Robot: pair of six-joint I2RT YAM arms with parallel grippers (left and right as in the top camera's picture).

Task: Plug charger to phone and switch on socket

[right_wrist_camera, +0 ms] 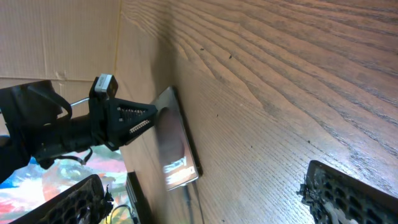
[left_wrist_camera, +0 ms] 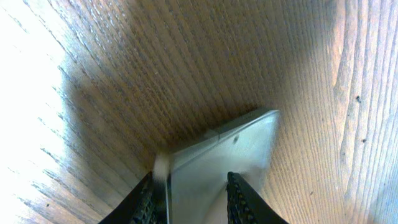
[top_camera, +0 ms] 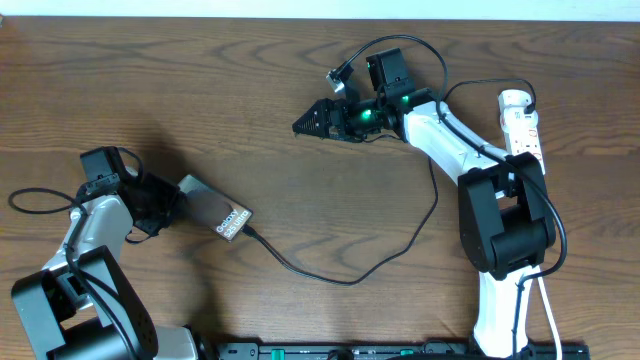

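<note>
A: Phone (top_camera: 215, 212): flat on the table (top_camera: 200, 90), lower-left, lettered end toward the centre. The charger (top_camera: 350, 282) tip looks seated in that end. The right wrist view also shows the cable leaving the phone's bottom edge.

B: Agreed, though it is too small to say it is fully home. Left gripper (top_camera: 172, 203) is at the opposite end. Its fingers (left_wrist_camera: 148, 200) straddle the phone's corner in the wrist view. Pinching or merely beside it, cannot tell.

A: Right gripper (top_camera: 305, 123): jaws spread wide, nothing between them, hovering mid-table well apart from the phone.

B: Socket (top_camera: 520, 125) far right, partly behind the right arm. Switch position not readable.

A: My judgement: plugging is done or nearly done, and the switch is what is left.

B: Risks. The cable sweeps in a slack loop up beside the right forearm. If that arm swings to the socket, it may hook the loop and tug the tip out of the phone.

A: Also, left fingers backing off at a slant could drag the phone and strain the plug.

B: And spread jaws on a small switch could push the light strip away instead of tipping the switch.
</note>
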